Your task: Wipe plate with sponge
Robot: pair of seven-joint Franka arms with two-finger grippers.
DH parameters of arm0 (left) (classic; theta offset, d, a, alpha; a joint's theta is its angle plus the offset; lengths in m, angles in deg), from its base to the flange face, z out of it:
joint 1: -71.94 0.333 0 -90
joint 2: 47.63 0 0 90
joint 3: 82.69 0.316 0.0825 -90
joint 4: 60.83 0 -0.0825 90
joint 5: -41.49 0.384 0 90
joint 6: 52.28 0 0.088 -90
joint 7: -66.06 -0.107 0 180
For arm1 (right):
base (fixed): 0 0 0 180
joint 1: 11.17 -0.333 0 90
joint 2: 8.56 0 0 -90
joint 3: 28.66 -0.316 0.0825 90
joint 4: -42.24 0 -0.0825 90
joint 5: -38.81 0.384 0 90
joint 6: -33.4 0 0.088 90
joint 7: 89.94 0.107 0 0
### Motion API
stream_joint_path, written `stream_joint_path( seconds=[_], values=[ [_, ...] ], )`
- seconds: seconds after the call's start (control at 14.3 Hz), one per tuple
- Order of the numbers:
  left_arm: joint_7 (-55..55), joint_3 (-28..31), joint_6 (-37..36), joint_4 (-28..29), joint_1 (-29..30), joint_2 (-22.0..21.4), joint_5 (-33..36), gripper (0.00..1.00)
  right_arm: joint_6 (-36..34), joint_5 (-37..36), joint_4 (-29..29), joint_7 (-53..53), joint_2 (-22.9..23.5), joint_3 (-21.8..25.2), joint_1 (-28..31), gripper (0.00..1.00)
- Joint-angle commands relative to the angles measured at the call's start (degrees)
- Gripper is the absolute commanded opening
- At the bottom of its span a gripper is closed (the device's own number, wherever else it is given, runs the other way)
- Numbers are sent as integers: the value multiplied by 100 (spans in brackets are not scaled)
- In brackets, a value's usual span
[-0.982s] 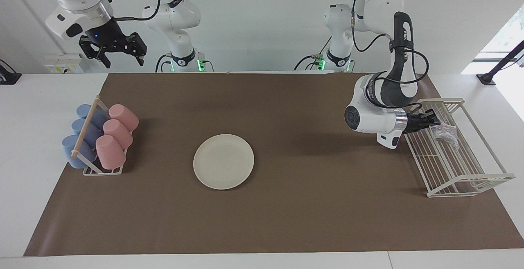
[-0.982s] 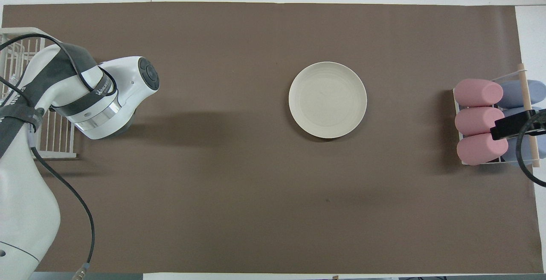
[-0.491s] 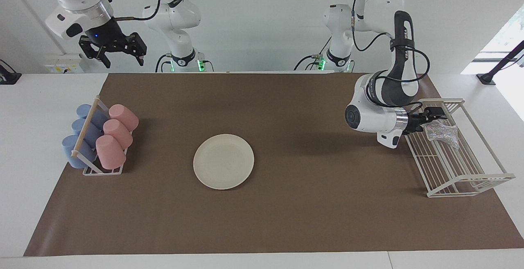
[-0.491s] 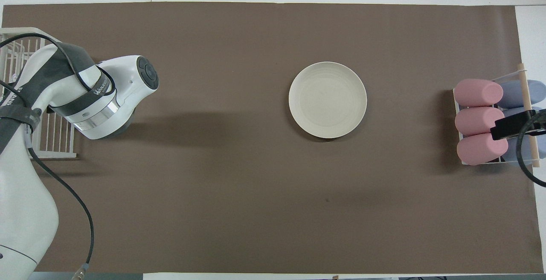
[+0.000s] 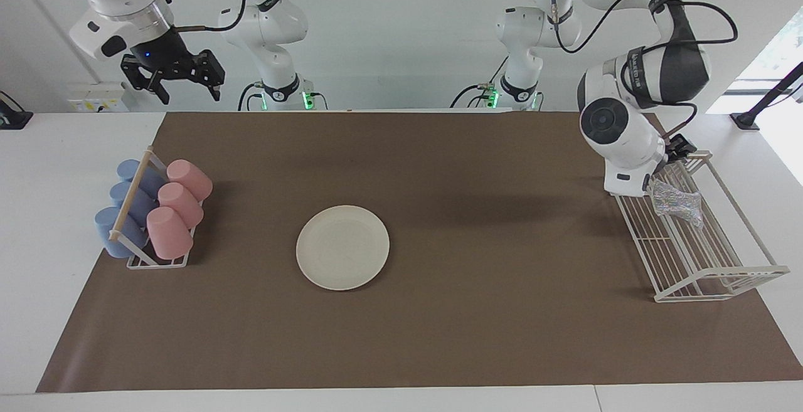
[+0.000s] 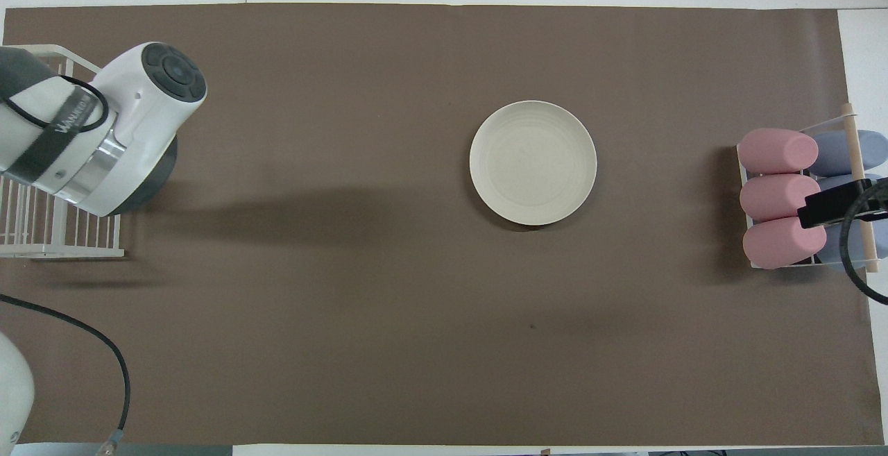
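Note:
The cream-white plate [image 5: 342,247] [image 6: 533,162] lies flat near the middle of the brown mat with nothing on it. The silvery sponge [image 5: 676,202] lies by itself in the white wire rack [image 5: 709,274] at the left arm's end of the table. In the overhead view the arm hides the sponge. My left gripper [image 5: 677,148] is raised just over the rack's end nearest the robots, mostly hidden by its own wrist, and holds nothing. My right gripper [image 5: 172,76] waits open, high over the table's edge at the right arm's end.
A small stand [image 5: 122,211] with pink cups [image 5: 179,202] [image 6: 777,196] and blue cups lying on their sides sits at the right arm's end. The brown mat [image 5: 477,311] covers most of the table. The wire rack's edge [image 6: 62,253] shows under the left wrist [image 6: 132,130].
My left gripper opened and let go of the sponge, which stays in the wire rack. The left arm then lifted and swung its wrist up. The right arm barely moved.

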Motion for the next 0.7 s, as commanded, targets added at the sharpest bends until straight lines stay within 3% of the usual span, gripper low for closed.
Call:
stream_joint_path(
  seconds=[0.0,0.28,0.63],
  values=[
    [-116,54,54,-255,106,-149,-767,100,83,-66,180,-113,-147,-38,65,100],
    [-1431,55,90,-256,800,-974,-2435,100,83,-66,180,-113,-147,-46,57,100],
    [-1610,63,-428,-89,1004,-1748,-3694,100,83,-57,180,-113,-147,-38,65,100]
  ],
)
